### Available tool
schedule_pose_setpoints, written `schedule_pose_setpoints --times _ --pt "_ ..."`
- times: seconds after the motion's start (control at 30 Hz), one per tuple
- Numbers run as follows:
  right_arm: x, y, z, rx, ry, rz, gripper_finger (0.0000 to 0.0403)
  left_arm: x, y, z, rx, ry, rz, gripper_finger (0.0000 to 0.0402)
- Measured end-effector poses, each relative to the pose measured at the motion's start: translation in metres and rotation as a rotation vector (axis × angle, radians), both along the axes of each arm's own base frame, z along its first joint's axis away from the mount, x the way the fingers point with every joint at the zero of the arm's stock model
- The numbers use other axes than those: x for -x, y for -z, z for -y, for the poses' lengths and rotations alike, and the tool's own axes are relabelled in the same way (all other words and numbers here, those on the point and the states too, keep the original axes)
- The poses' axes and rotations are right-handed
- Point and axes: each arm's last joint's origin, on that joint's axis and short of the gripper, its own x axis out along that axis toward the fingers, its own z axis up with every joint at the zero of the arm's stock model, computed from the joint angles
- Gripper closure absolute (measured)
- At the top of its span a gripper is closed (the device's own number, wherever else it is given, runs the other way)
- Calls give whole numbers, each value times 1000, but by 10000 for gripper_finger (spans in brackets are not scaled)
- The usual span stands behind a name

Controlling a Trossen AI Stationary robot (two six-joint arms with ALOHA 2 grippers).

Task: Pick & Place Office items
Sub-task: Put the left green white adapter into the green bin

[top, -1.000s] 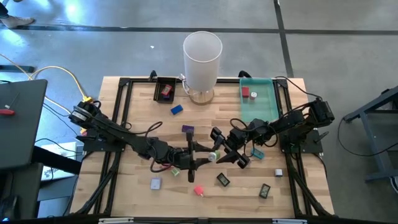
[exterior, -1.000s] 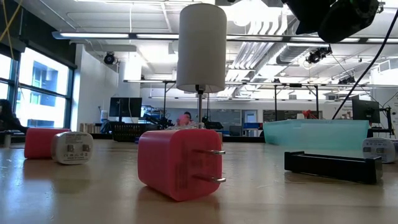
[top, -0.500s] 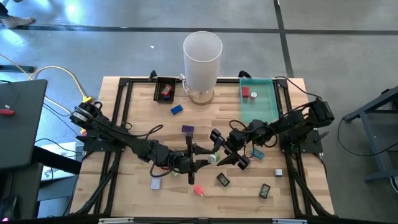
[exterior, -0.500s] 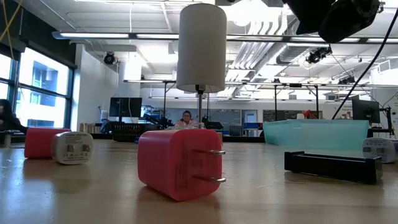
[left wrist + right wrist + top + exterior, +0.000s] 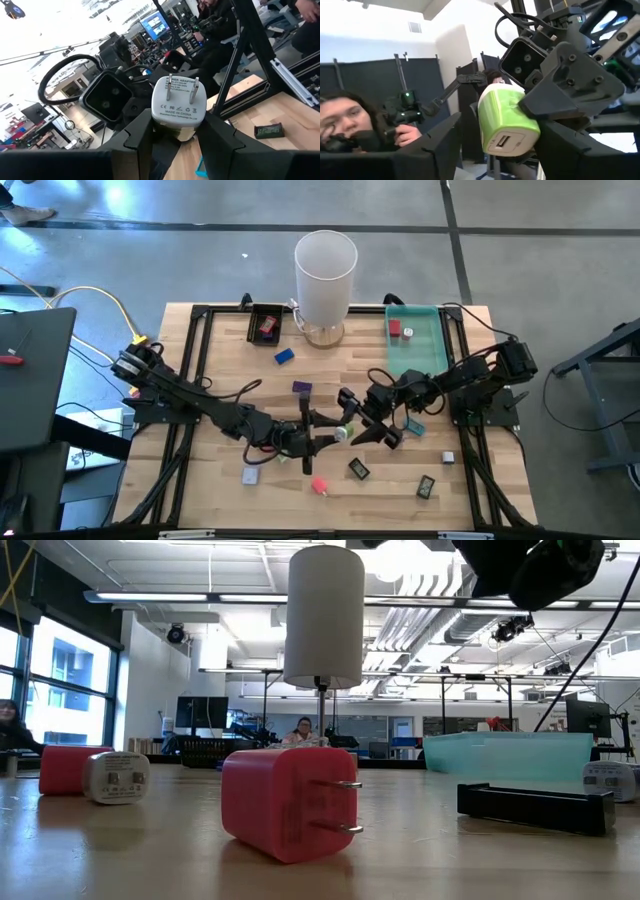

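While both arms are meeting over the table's (image 5: 200,360) middle, in front of the white cylinder (image 5: 325,275):
Left gripper (image 5: 322,430): fingers (image 5: 220,135) are clamping a white-and-green charger (image 5: 179,105), prongs outward.
Right gripper (image 5: 362,418): fingers (image 5: 435,145) are standing apart on either side of that charger, not gripping.
Red charger (image 5: 285,802): lying on the table nearer the front edge than the cylinder.
Other items: lying scattered around the cylinder.
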Motion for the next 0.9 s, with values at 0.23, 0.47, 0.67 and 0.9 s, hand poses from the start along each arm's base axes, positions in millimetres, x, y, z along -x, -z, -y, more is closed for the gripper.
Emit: schedule_pose_setpoints --times 0.23,0.47,0.67,0.9 --pt "0 0 2 -45 -56 -56 194 0 1 1 -8 12 -5 282" --pt "-1 0 7 -86 -70 -95 195 0 1 1 -11 24 -6 283" --pt "-2 2 7 -52 -53 -89 220 0 2 1 -18 29 -20 283" --pt "-2 3 7 -1 -59 -69 283 0 3 2 -30 43 -29 284"
